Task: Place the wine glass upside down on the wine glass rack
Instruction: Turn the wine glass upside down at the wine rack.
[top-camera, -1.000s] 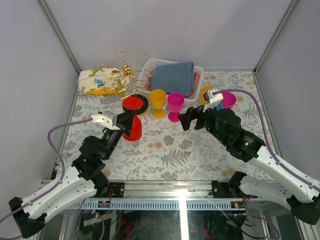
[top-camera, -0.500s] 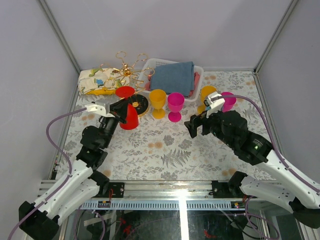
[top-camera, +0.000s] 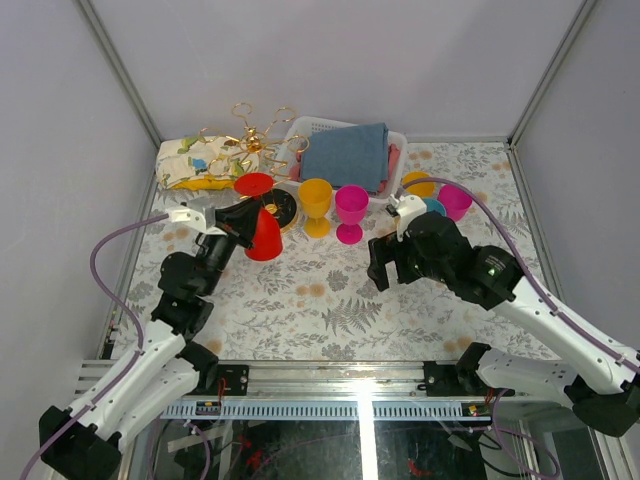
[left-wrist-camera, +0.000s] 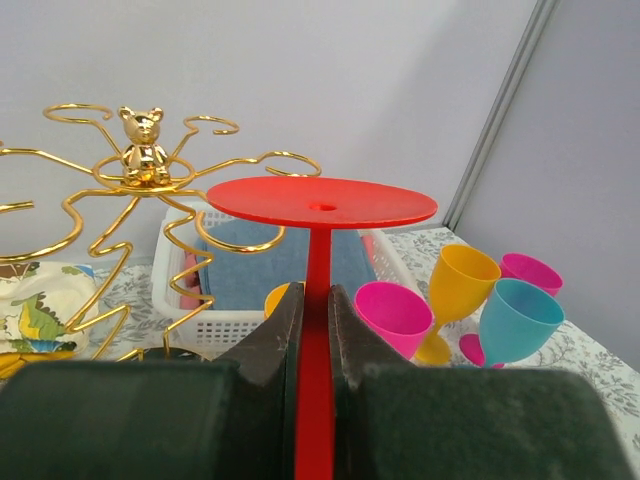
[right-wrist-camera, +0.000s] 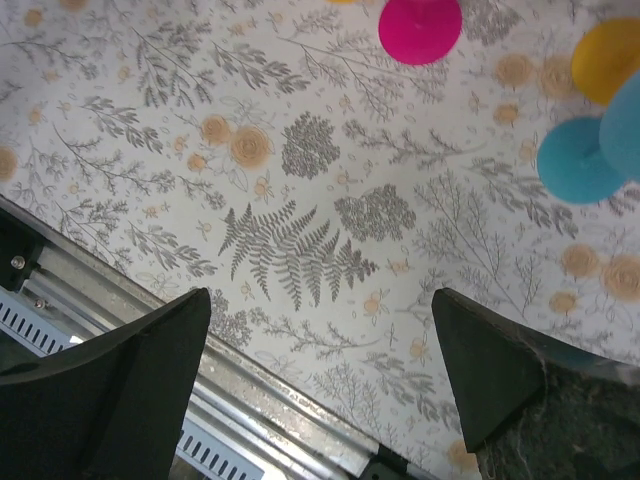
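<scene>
- Top view: my left fingers are clamped on the red wine glass. It is held upside down, foot up and bowl down, just in front of the dark round base of the wine glass rack. The glass is not hung on the gold wire yet.
- Behind the rack lies a patterned cloth bundle, and beside it stands a white basket holding a blue towel.
- A yellow glass and a magenta glass stand upright on the tabletop between the two arms. My right fingers hang over the tabletop near them, holding nothing.
- Left wrist view: the fingers press on the red stem from both sides, and the flat red foot sits level with the rack's looped arms (the little gold bear tops the post). A teal glass stands at the right.
- Right wrist view: the fingers are spread wide apart over the fern-printed tabletop. A magenta foot and a teal foot show at the top.
</scene>
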